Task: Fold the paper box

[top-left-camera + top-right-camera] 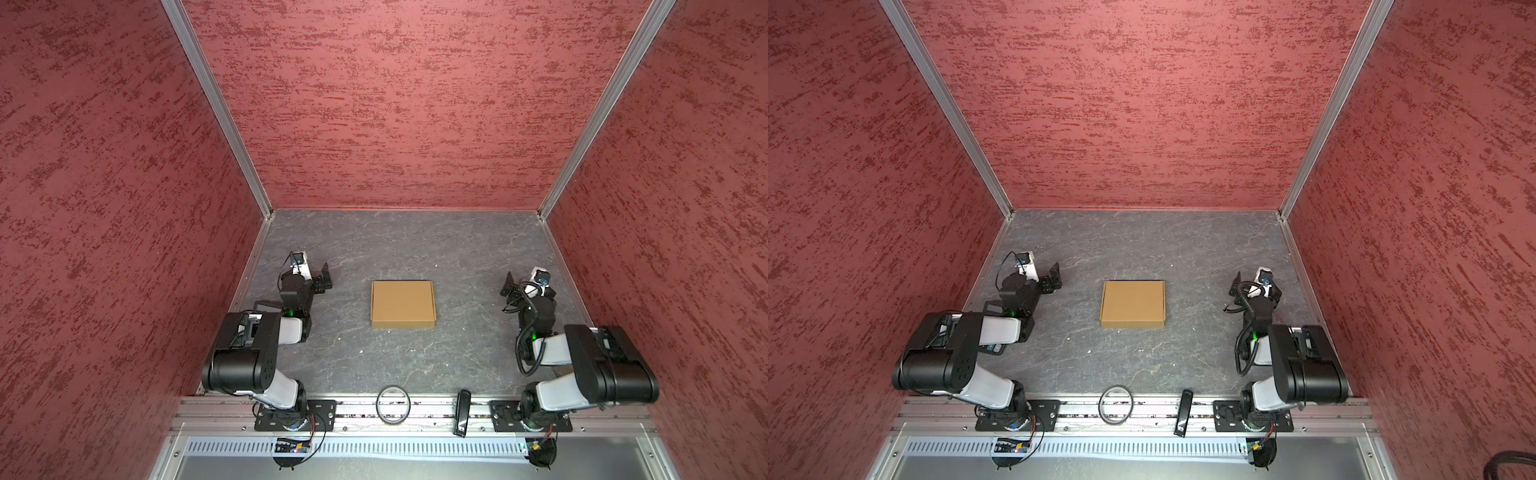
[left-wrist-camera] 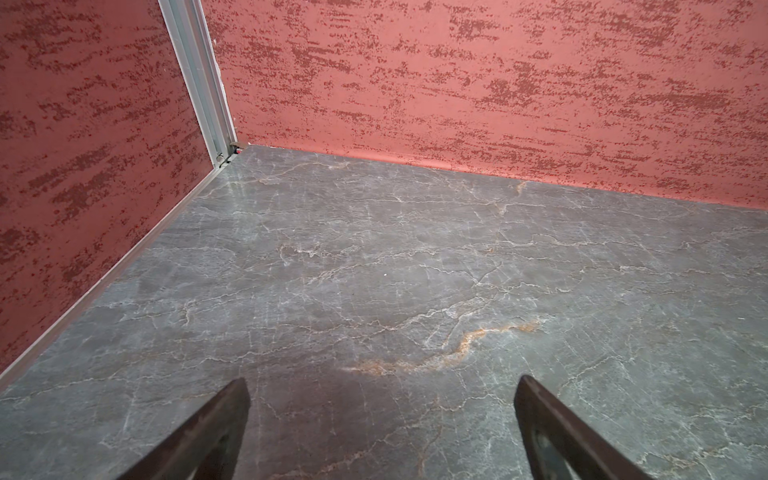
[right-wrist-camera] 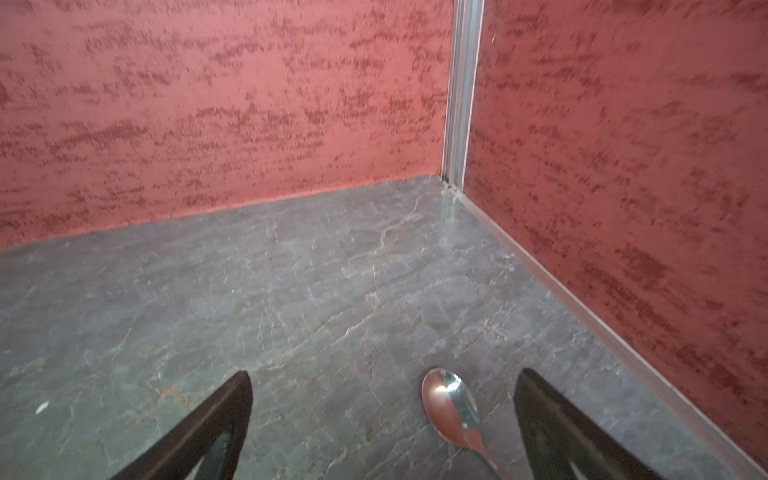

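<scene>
The paper box point(image 1: 403, 304) point(image 1: 1133, 304) is a shallow, squarish tan cardboard box. It lies shut and flat at the middle of the grey table in both top views, and neither wrist view shows it. My left gripper point(image 1: 325, 277) point(image 1: 1054, 276) hovers well to its left, open, and the left wrist view shows only bare table between its fingers point(image 2: 382, 380). My right gripper point(image 1: 508, 286) point(image 1: 1236, 286) is well to the box's right, also open point(image 3: 384, 374). Neither gripper touches the box.
A metal spoon point(image 3: 446, 403) lies on the table point(image 1: 415, 365) under the right gripper, untouched between its spread fingers. A dark ring point(image 1: 393, 404) and a black bar-shaped object point(image 1: 462, 412) rest on the front rail. Red walls close in three sides.
</scene>
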Controlling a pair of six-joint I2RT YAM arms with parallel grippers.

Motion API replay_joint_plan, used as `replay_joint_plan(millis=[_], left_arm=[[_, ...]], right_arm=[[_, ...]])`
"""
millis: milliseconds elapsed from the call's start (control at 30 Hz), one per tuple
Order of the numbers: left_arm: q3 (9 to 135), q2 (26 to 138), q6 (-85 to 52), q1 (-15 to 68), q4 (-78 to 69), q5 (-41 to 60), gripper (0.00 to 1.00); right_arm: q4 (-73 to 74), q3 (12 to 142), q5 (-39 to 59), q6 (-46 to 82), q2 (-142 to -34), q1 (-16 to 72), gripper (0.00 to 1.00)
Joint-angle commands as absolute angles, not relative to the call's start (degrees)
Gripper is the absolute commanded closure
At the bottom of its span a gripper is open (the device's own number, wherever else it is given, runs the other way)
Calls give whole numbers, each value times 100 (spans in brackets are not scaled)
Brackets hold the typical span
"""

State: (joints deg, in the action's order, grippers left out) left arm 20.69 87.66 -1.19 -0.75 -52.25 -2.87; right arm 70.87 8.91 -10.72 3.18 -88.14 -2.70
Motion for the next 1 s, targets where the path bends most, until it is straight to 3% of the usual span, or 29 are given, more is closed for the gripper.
replay_joint_plan(millis=[0, 133, 967], left_arm=[[2127, 8792, -54, -90, -5204, -290, 0], [2120, 8797, -53, -90, -5208, -295, 0], [2127, 8793, -53, -97, -5212, -295, 0]], right_arm=[[7453, 1066, -762, 386, -8760, -316, 1], [6572, 1609, -799, 353, -8848, -300, 1], [6794, 1534, -790, 343, -8868, -301, 1]])
